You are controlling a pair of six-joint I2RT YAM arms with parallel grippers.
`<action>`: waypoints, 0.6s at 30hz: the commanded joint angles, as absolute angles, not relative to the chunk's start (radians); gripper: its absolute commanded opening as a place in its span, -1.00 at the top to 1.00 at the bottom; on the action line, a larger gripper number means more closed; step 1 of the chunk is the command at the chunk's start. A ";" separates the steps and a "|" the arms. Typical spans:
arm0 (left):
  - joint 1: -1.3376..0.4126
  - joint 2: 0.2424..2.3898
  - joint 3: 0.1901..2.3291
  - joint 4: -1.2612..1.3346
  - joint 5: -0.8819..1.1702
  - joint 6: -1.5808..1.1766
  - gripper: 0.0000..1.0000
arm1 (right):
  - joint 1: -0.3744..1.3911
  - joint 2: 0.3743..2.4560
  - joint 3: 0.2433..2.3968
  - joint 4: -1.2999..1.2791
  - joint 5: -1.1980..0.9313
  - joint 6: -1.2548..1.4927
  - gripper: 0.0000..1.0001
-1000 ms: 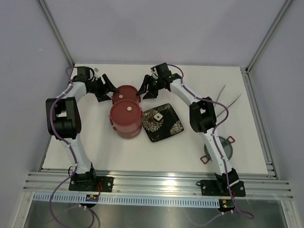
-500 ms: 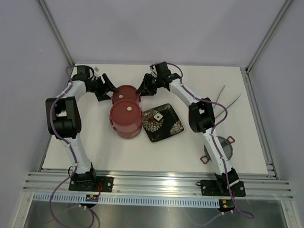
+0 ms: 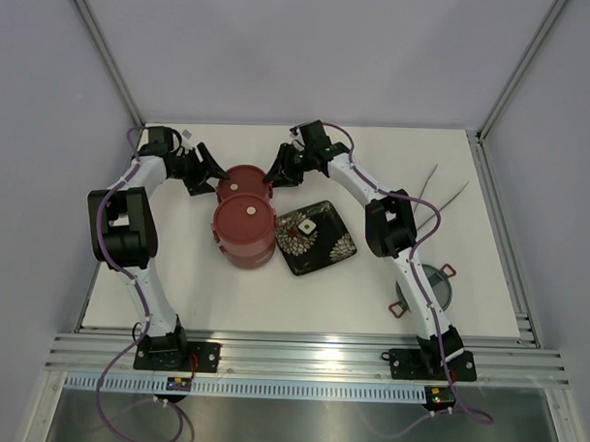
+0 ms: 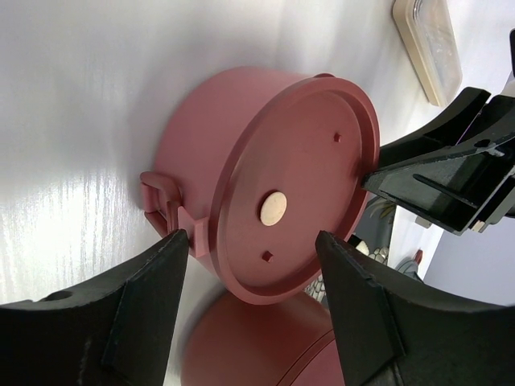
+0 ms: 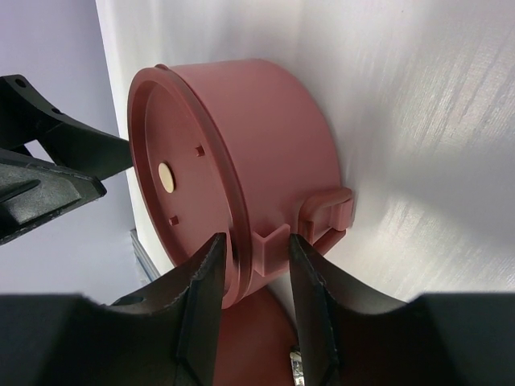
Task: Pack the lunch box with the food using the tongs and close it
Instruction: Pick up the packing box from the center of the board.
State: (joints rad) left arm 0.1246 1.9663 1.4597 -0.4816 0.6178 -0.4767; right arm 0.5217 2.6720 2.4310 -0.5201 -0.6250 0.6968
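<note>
The lunch box shows as dusty-red lidded bowls: a far bowl [image 3: 246,181] [image 4: 265,177] [image 5: 257,129] and a nearer, taller stack [image 3: 244,230]. My right gripper [image 3: 275,172] [image 5: 253,249] is part open around the far bowl's right rim, by its side lug [image 5: 275,238]. On the bowl's left, my left gripper [image 3: 211,175] [image 4: 251,241] stands open, its fingers straddling the lid without gripping. The tongs [image 3: 441,201] lie at the far right. The grey handled top lid [image 3: 427,285] lies beside the right arm. The food is hidden.
A black flower-patterned plate [image 3: 316,239] with a small white square sits right of the stack. The table beyond the far bowl is bare. Frame posts and white walls border the table.
My right gripper has shifted slightly left onto the far bowl and its jaws have narrowed on the rim. The left gripper's jaws have narrowed a little.
</note>
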 commanded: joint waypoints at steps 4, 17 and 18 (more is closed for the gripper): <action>0.129 1.954 1.465 -0.460 0.650 -0.469 -0.36 | 0.543 2.671 2.454 -0.494 -0.666 0.701 0.10; 0.127 1.937 1.439 -0.437 0.649 -0.474 -0.28 | 0.541 2.651 2.416 -0.489 -0.667 0.695 0.21; 0.127 1.939 1.434 -0.436 0.650 -0.472 -0.28 | 0.541 2.651 2.416 -0.491 -0.666 0.693 0.22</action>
